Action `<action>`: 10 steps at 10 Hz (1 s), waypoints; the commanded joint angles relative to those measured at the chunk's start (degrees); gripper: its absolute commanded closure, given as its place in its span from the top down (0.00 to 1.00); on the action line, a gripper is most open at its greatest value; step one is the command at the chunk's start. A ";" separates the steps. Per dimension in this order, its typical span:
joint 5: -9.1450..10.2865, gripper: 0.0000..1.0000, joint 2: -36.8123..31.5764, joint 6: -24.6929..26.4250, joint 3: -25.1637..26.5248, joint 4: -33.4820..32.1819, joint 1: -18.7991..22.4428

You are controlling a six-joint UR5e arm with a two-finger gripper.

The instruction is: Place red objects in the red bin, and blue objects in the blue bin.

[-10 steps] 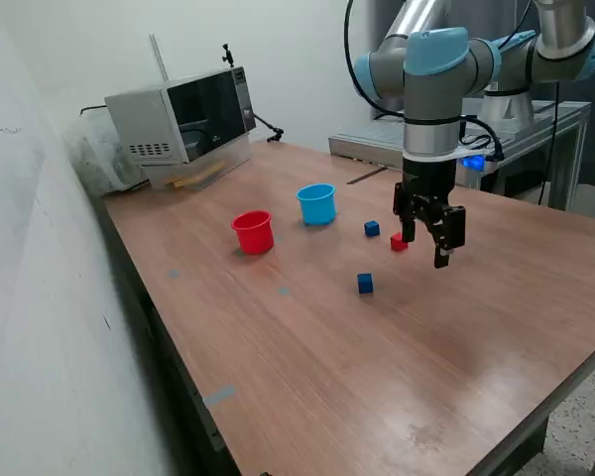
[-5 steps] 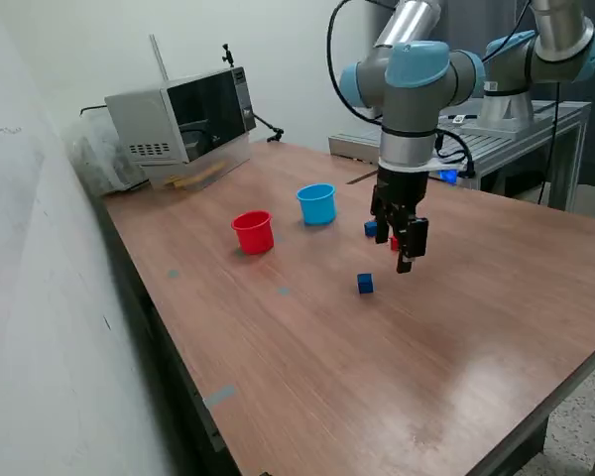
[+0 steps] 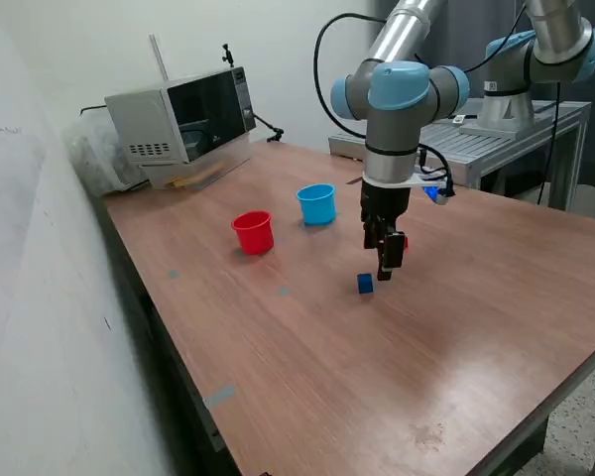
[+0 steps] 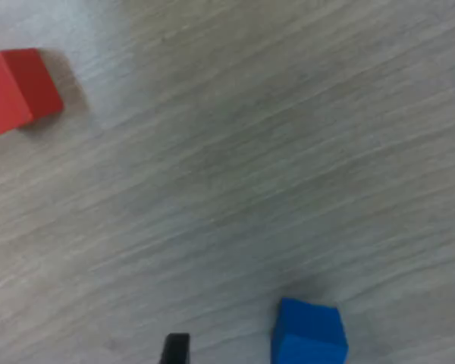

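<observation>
The red cup (image 3: 253,232) and the light blue cup (image 3: 317,203) stand upright on the wooden table (image 3: 307,367). A dark blue cube (image 3: 365,284) lies in front of them and also shows in the wrist view (image 4: 311,334). My gripper (image 3: 385,262) hangs just above the table beside this cube, open and empty; one fingertip (image 4: 176,347) shows beside the cube. A red cube (image 4: 15,89) lies nearby, and only a sliver of it (image 3: 404,240) shows behind the gripper. A second blue cube is hidden behind my arm. No second red cube is in view.
A microwave (image 3: 183,114) stands at the table's far corner on the exterior view's left. A second robot arm (image 3: 555,40) stands on a metal bench (image 3: 535,124) behind the table. The table's edges run along the exterior view's left and bottom right.
My gripper has moved toward the exterior view's left, from beside the red cube to just by the nearer blue cube, and has turned about its axis. The cubes and cups have not moved.
</observation>
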 commanded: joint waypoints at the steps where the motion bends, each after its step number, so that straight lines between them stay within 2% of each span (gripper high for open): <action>1: -0.24 1.00 1.47 0.84 -1.44 0.78 -0.26; 10: -0.06 1.00 4.73 1.10 -4.96 1.57 -0.17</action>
